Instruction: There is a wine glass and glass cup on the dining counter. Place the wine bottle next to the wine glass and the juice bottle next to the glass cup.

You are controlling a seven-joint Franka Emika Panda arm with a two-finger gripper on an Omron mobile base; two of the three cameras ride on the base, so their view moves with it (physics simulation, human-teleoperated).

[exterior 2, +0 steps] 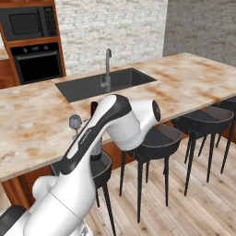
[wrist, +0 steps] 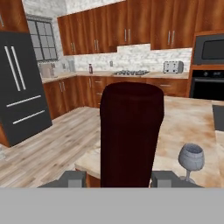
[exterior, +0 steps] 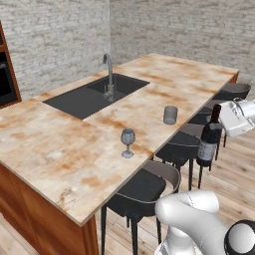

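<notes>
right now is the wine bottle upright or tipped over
Upright. The wine bottle hangs vertically in the gripper, neck up, off the counter's edge above the stools.

Wine bottle [exterior: 208,142]: dark maroon glass, near black in base views, pale grey label
Dining counter [exterior: 64,144]: cream stone mottled with rust-orange patches; side panel reddish-brown wood
Sink [exterior: 94,94]: dark charcoal; faucet [exterior: 108,74] grey metal
Wine glass [exterior: 128,142] and glass cup [exterior: 170,115]: clear, grey-tinted
Stools [exterior: 144,191]: black seats, black legs
Walls: pale grey brick pattern
Floor: light wood planks
</notes>
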